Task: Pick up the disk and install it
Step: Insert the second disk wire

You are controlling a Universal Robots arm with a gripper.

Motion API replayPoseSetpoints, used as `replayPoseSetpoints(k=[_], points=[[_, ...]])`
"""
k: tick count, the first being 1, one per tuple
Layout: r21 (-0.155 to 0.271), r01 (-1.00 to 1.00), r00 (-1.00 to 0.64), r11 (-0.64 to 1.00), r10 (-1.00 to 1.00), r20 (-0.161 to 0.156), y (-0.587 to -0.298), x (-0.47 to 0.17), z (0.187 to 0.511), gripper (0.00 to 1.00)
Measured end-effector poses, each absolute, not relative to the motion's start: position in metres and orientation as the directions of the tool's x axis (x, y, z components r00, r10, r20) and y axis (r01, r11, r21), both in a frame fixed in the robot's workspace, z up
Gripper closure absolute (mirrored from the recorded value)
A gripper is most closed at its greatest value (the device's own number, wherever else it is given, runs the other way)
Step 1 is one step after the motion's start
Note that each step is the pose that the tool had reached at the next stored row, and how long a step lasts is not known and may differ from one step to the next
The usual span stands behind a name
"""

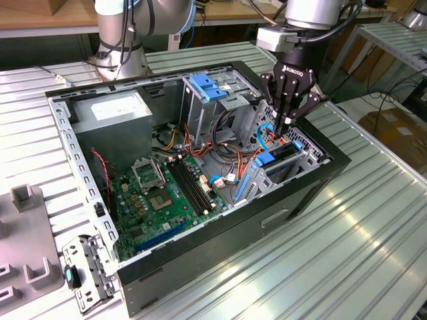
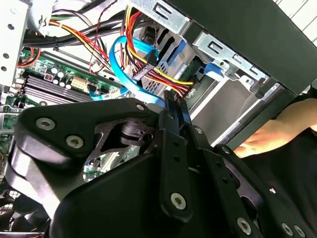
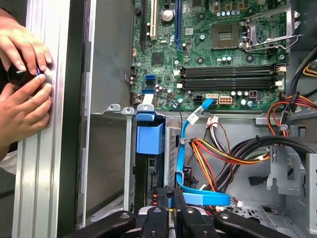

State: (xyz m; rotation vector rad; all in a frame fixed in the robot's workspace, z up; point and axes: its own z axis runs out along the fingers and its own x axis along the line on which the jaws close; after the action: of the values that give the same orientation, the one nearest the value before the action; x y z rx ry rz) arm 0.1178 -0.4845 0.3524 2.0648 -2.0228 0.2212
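Directly below the clenched tool (image 1: 288,121), the disk (image 1: 279,160) upright in its bay, blue rail showing.

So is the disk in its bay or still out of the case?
In. The disk sits on edge in the metal drive cage, with the gripper right above it among the cables.
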Motion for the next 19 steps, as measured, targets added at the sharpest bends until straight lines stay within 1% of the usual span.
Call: replayPoseSetpoints(k=[16, 19], points=[[0.065, -0.998, 0.029, -0.011, -0.961, 0.274, -0.485, 0.103, 0.352, 0.84], [0.064, -0.998, 0.028, -0.012, -0.963, 0.267, -0.485, 0.099, 0.352, 0.84]])
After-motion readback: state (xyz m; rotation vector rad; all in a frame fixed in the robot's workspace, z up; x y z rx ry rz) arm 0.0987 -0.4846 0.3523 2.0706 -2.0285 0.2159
